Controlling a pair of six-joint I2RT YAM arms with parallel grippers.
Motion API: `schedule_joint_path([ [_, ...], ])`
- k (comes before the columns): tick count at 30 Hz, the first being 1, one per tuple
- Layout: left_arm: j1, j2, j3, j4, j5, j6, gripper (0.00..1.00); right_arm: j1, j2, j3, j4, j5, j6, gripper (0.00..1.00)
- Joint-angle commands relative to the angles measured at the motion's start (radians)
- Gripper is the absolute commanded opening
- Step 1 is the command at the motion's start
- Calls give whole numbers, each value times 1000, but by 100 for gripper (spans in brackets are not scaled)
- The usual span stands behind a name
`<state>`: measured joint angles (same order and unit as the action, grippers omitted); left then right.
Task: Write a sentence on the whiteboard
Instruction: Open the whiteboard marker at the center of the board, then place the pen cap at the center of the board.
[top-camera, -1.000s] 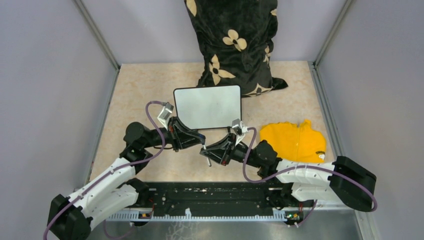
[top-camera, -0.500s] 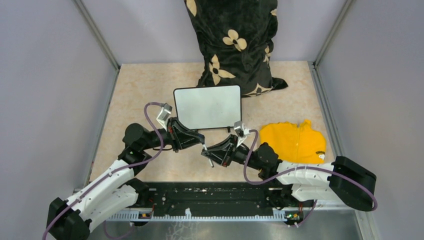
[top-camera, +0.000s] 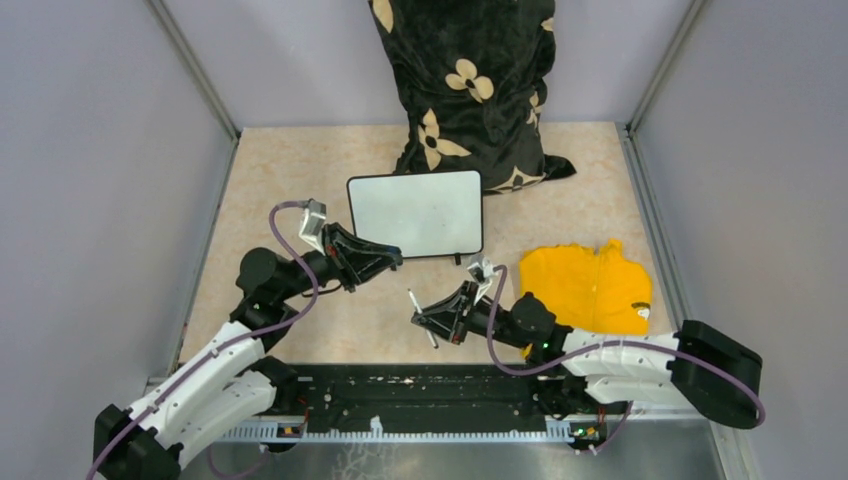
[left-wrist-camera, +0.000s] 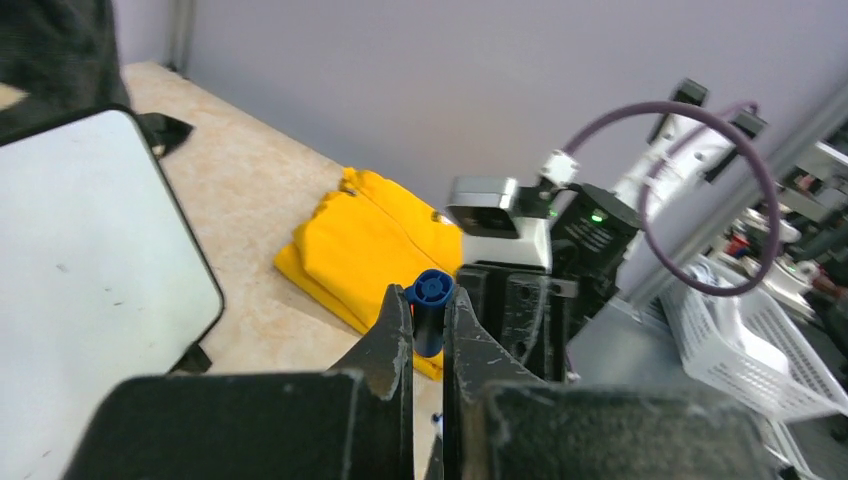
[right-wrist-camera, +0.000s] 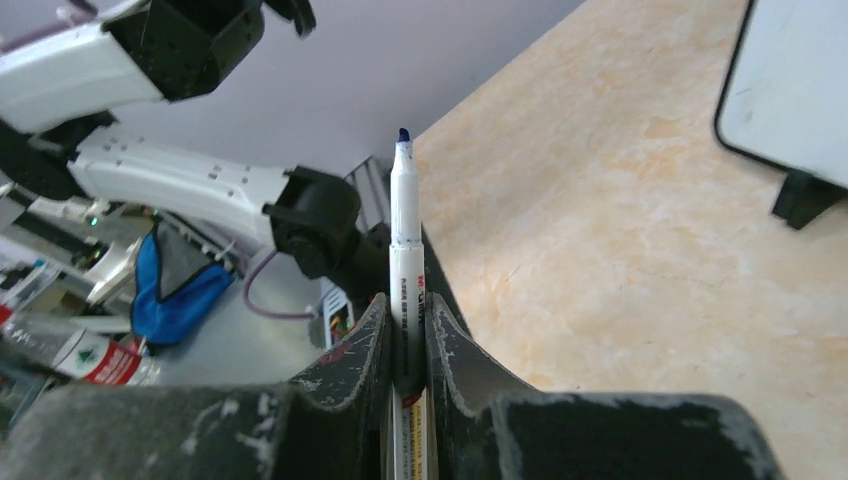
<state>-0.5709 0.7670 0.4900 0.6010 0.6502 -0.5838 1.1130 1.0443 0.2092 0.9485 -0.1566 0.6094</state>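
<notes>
Between the right fingers (right-wrist-camera: 362, 350), the marker (right-wrist-camera: 406, 250) bears unreadable small print.

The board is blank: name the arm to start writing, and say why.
Right. The right gripper is shut on the uncapped marker, blue tip bare, just in front of the whiteboard. The left gripper holds only the blue cap.

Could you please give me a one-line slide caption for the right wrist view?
Right claw shut on an uncapped blue-tipped marker, whiteboard corner beyond on the tan table.
</notes>
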Motion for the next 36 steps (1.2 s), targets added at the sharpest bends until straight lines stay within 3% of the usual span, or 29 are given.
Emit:
schedule_joint_path([
  [1, 1, 4, 76, -169, -177, 91, 0, 10, -159, -5, -163, 199, -28, 0],
  [8, -4, 57, 231, -684, -621, 135, 0, 10, -463, 46, -736, 569, -62, 0],
  [11, -2, 92, 293, -881, -794, 95, 0, 10, -516, 48, -827, 620, -63, 0],
  [14, -2, 131, 309, -1020, -879, 64, 0, 10, -529, 48, -857, 635, -67, 0],
  [19, 5, 179, 253, -1131, -913, -13, 1, 10, -523, 43, -849, 626, -78, 0],
  [24, 33, 329, 250, -1181, -873, -104, 2, 10, -502, 49, -845, 623, -99, 0],
  [33, 194, 546, 246, -1102, -749, -93, 3, 11, -514, 71, -873, 612, -114, 0],
  [36, 214, 601, 259, -1088, -745, -80, 8, 10, -532, 71, -883, 611, -112, 0],
])
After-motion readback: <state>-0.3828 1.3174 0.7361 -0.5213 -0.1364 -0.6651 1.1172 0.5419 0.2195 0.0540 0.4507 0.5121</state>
